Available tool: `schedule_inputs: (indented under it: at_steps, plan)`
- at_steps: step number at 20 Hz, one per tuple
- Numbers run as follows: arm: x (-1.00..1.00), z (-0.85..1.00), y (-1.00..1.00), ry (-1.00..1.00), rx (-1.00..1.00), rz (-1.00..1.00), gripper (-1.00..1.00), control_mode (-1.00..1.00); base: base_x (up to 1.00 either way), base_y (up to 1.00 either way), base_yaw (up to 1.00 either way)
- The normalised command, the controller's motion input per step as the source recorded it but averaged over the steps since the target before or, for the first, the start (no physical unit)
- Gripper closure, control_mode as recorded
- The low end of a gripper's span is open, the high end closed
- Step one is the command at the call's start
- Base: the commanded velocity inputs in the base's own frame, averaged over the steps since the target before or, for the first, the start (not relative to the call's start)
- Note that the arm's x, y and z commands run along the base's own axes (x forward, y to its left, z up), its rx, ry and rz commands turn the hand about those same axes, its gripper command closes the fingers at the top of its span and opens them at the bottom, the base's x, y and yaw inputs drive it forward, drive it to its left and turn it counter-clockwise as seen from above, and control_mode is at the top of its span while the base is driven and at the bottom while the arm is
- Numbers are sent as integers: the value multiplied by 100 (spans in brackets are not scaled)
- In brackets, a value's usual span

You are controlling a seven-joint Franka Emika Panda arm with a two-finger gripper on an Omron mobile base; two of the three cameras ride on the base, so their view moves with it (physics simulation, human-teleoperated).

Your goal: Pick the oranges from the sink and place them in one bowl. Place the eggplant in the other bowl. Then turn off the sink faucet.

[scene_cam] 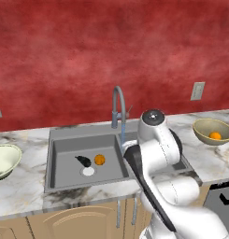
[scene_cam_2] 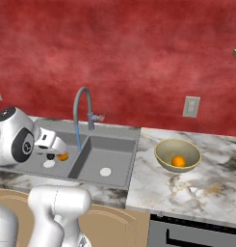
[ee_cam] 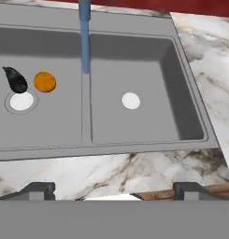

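Left base view: one orange and the eggplant left in the sink beside its drain, awaiting pickup; second orange already in the tan bowl right of the sink. Right base view: faucet running, tan bowl holding an orange. Hand view: hand wide open, holding nothing, hovering over the bench edge before the sink, likely lining up the next grasp.

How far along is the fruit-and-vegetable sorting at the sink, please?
One orange already sits in the tan bowl. Nothing is in hand: the hand is open above the sink. Left to do: the second orange and the eggplant lie by the left drain, the cream bowl holds nothing, and the faucet runs.
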Motion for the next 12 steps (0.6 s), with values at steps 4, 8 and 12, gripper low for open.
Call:
schedule_inputs:
  at_steps: [4,8,12]
  plan:
    - [0,-11,58,0,0,27,-100,-100,0,0,0]
    - [12,-5,55,11,0,22,-100,-100,0,0,0]
    - [36,-2,49,24,0,15,-100,-100,0,0,0]
